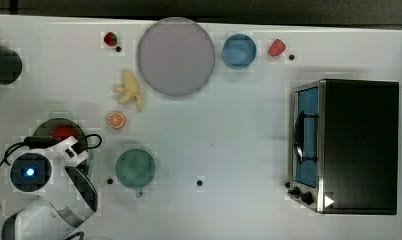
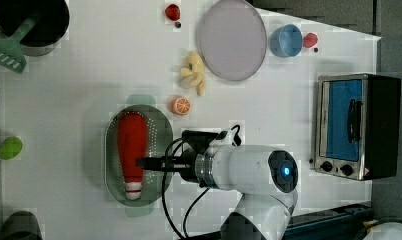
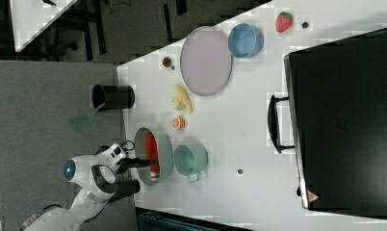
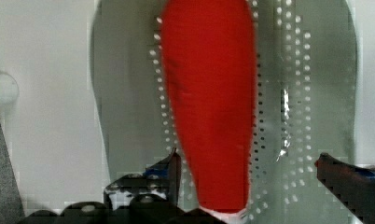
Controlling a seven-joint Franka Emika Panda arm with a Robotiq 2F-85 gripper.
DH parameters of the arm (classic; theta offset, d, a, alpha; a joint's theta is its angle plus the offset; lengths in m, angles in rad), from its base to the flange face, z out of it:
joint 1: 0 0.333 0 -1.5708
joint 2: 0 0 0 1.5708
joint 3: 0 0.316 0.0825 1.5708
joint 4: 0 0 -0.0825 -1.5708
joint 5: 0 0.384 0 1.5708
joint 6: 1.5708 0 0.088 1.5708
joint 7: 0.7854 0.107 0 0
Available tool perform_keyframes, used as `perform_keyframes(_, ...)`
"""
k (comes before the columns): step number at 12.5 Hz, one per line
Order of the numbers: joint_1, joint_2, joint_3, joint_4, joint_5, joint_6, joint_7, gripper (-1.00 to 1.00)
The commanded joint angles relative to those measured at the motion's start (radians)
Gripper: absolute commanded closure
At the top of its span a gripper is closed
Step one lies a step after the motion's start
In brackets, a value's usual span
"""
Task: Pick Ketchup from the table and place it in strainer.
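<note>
The Ketchup (image 2: pixel 131 145), a bright red bottle with a white cap, lies lengthwise inside the pale green strainer (image 2: pixel 161 130) on the perforated bottom. It is also seen in the wrist view as a long red body (image 4: pixel 209 102) on the dotted strainer (image 4: pixel 307 70). My gripper (image 4: pixel 249 162) hovers over the bottle's cap end. Its two dark fingers (image 4: pixel 171 170) stand wide apart, open, the far one clear of the bottle. In the right view the gripper (image 3: pixel 138 163) reaches over the strainer's rim (image 3: pixel 165 154). In the top view the arm covers most of the strainer (image 1: pixel 46 127).
A teal cup (image 1: pixel 135 168) stands beside the strainer. An orange slice (image 1: pixel 116 119), a banana (image 1: pixel 130 90), a grey plate (image 1: pixel 175 56), a blue bowl (image 1: pixel 239 50) and two strawberries (image 1: pixel 110 38) lie further off. A toaster oven (image 1: pixel 354 145) sits at the top view's right.
</note>
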Motion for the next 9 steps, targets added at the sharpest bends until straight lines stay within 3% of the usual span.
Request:
perform_keyframes(1, -0.035, -0.161, 0.01, 0.058, 0.01, -0.094, 0.113, -1.0)
perform_keyframes(5, -0.121, -0.358, -0.014, 0.157, 0.021, -0.461, 0.106, -1.0)
perform_keyframes(9, -0.182, -0.477, -0.143, 0.275, 0.125, -0.718, 0.074, -1.0)
